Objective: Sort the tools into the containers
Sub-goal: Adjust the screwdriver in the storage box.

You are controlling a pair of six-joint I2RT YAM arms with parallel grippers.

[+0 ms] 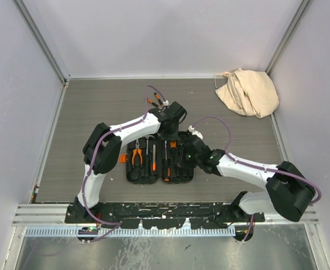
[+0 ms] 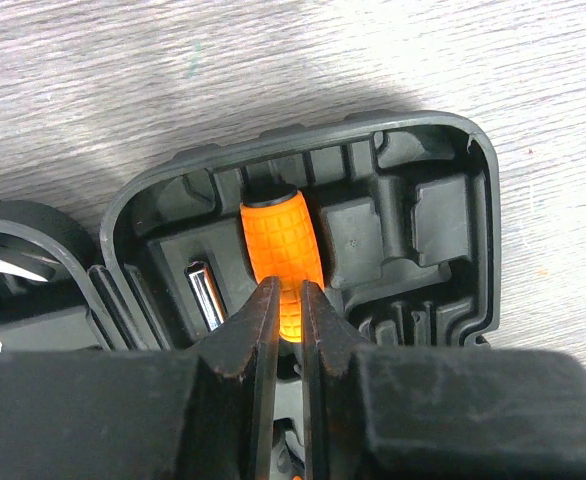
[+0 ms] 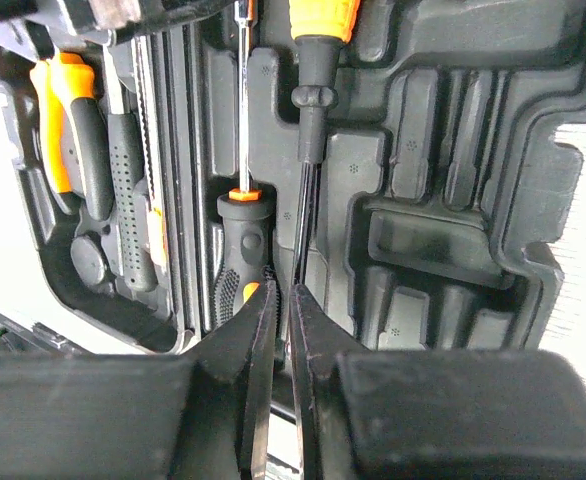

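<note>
Screwdriver (image 2: 281, 250) below left tool (image 2: 290, 300)

Left arm: upper link rises from its base, elbow bent at the left, white forearm slants right and away to the wrist. Left gripper (image 1: 169, 134) points down, fingers (image 2: 263, 320) nearly together, a thin slit between them. Right arm: shoulder block low at the right, forearm stretches left, close to level. Right gripper (image 1: 184, 158) points left and down, fingers (image 3: 258, 320) likewise drawn close, narrow gap. The two grippers sit just beside each other
</note>
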